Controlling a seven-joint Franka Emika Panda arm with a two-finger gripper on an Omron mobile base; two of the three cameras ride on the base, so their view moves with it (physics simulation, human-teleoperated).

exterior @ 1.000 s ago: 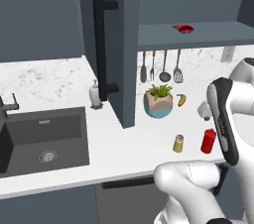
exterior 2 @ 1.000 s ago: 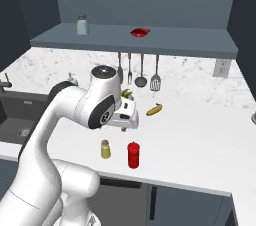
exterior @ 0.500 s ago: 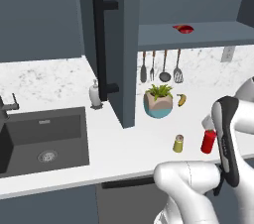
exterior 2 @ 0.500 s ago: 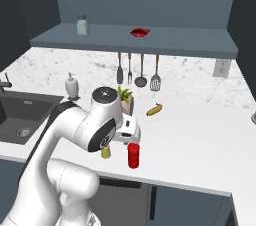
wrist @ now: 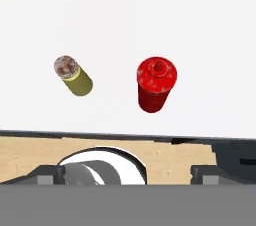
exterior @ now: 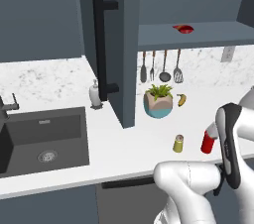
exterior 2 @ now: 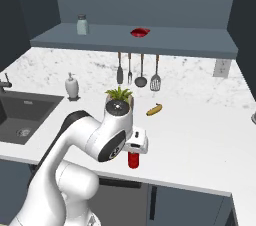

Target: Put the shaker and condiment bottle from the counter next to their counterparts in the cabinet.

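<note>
Dark finger tips are hardly seen at the bottom of the hand view, so whether the claw is released or clenched cannot be told; nothing is seen held in it. The claw is hung above the near edge of the counter [wrist: 200, 30], looking straight down on two task things.

One condiment bottle [wrist: 156, 83], red with a pointed nozzle, is seen upright on the counter just below the hand, near the front edge. One shaker [wrist: 73, 75], yellow-olive with a pale cap, is stood to its left, apart from it and not touching. In the left base view the shaker [exterior: 178, 143] and the condiment bottle [exterior: 209, 140] are seen side by side, the bottle partly hidden by the white arm. In the right base view the condiment bottle [exterior 2: 133, 160] shows beneath the arm's wrist.

Farther back, one potted plant [exterior: 158, 101] in a blue-green pot is placed, with one banana [exterior: 182, 100] to its right. Four utensils [exterior: 160, 67] are hung on the wall behind. One white soap dispenser [exterior: 95, 94] is stood left of the open cabinet door [exterior: 115, 44], and one dark sink [exterior: 44, 138] is set at the far left.

On the cabinet [exterior 2: 135, 40] shelf, one pale shaker counterpart [exterior 2: 82, 24] is seen at the left and one low red object [exterior 2: 140, 32] toward the middle, well apart.
</note>
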